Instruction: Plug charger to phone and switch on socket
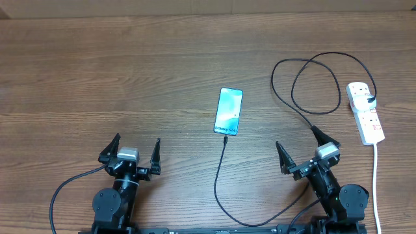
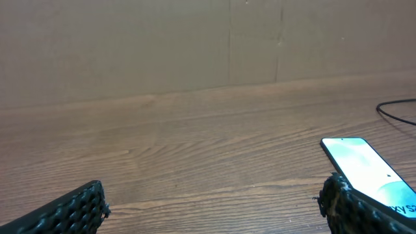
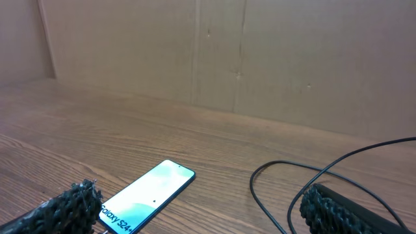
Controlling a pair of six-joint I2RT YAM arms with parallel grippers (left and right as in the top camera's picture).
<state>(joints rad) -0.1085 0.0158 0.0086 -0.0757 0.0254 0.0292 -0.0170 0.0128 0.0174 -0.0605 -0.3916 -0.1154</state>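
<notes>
Phone [image 1: 228, 111] lies face up in the middle of the bench [image 1: 162, 58], cyan screen lit and reading "Galaxy S24" in the right wrist view. Charger [image 1: 218, 172] tip sits right at the phone's near edge, though I cannot tell whether it is seated, and the cable sweeps under the right arm, loops wide and ends at the white socket [image 1: 365, 112] far right. Left jaws and right jaws are both spread wide, holding nothing, raised well above the bench near the front edge on either side of the phone.
</notes>
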